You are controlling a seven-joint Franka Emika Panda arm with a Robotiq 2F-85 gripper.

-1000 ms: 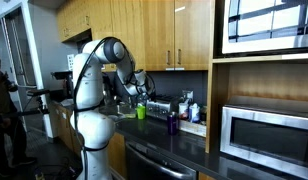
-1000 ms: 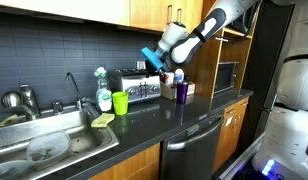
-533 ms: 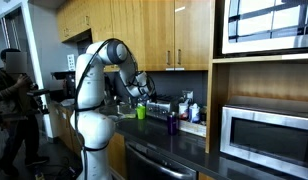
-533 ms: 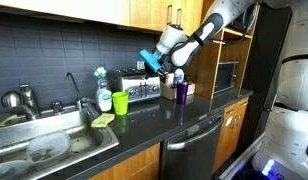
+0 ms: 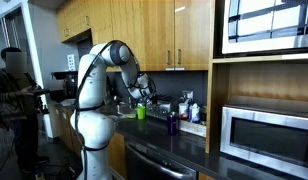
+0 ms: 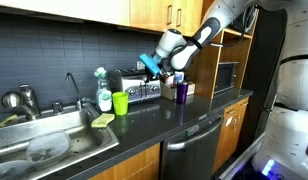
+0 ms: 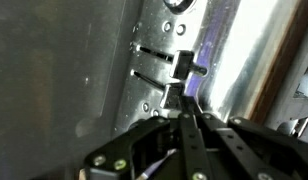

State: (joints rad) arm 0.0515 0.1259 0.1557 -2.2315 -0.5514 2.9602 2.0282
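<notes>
- Hovering just in front of the toaster, my gripper is clenched tight, fingers pressed together with nothing between them. The toaster stands on the counter by the back wall, between the green cup and the purple cup.
- In the wrist view my joined fingertips line up with the dark lever knob beside its slot, and I judge that knob to be my target.
- I'd meet it squarely, since narrow tips can slip off so small a knob.
- I'd push along the slot's line, never across it, so the toaster neither skids nor tips.
- I'd go slowly and stop at firm resistance.
</notes>
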